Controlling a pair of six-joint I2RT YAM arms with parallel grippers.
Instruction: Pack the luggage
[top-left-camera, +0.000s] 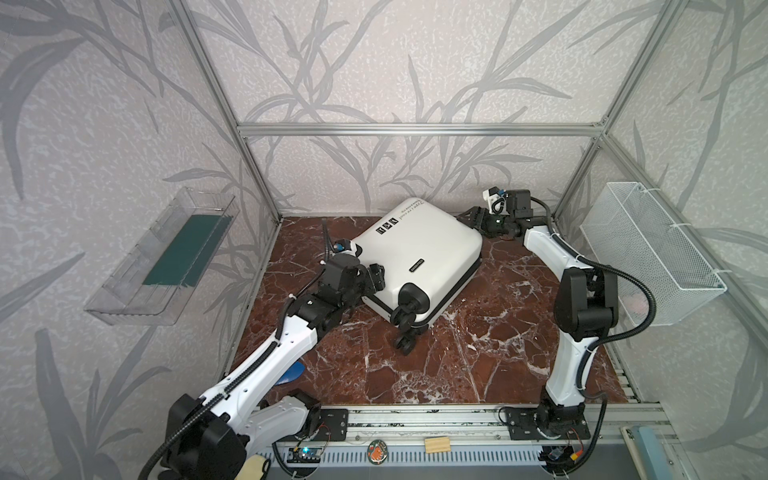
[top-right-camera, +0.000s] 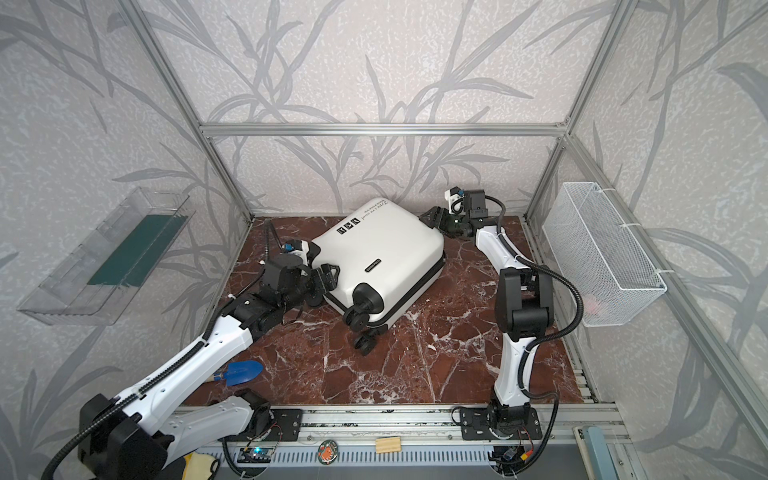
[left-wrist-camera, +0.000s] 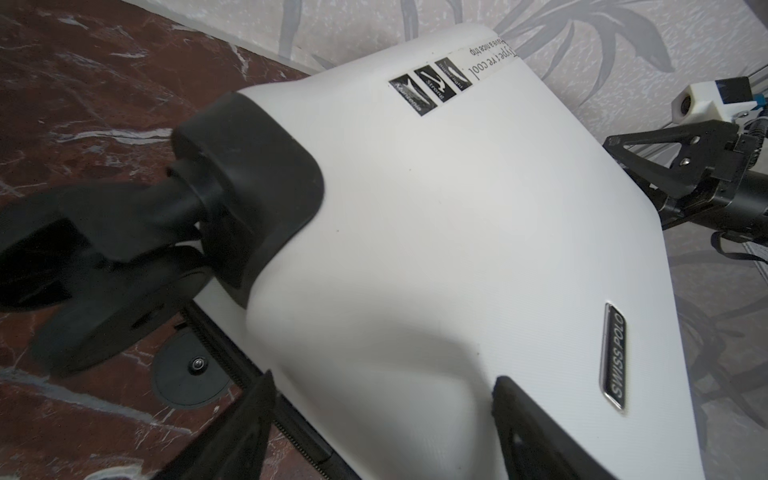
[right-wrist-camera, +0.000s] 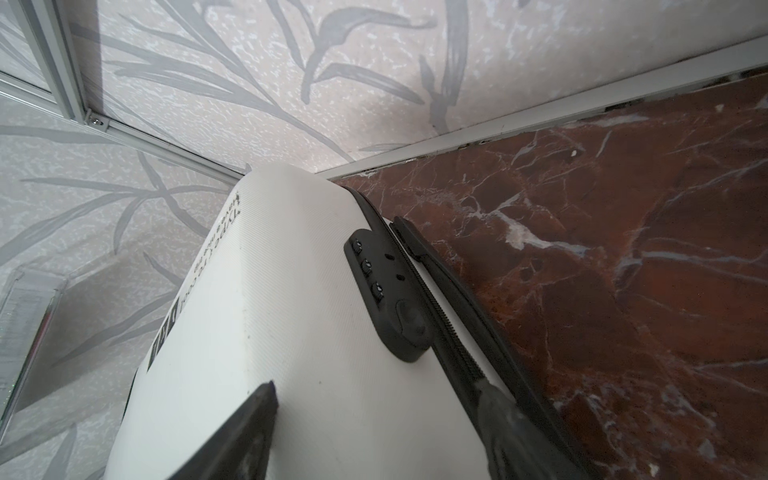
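Observation:
The luggage (top-left-camera: 415, 253) (top-right-camera: 378, 249) lies flat and shut on the marble table, turned at an angle, its black wheels (top-left-camera: 409, 309) toward the front. My left gripper (top-left-camera: 372, 276) (top-right-camera: 326, 278) (left-wrist-camera: 384, 378) is at the wheel end. Its jaws are wide apart, one finger over the white shell (left-wrist-camera: 457, 228), the other by the zipper seam. My right gripper (top-left-camera: 471, 218) (top-right-camera: 432, 216) (right-wrist-camera: 376, 384) stands at the far right corner beside the combination lock (right-wrist-camera: 382, 291). It also straddles the upper shell (right-wrist-camera: 291, 311), jaws wide. No firm grip shows on either.
A blue toy shovel (top-right-camera: 243, 371) lies on the table (top-left-camera: 478, 353) under my left arm. A clear bin (top-left-camera: 166, 257) hangs on the left wall and a white mesh basket (top-left-camera: 648, 249) on the right. The back wall is close behind the luggage.

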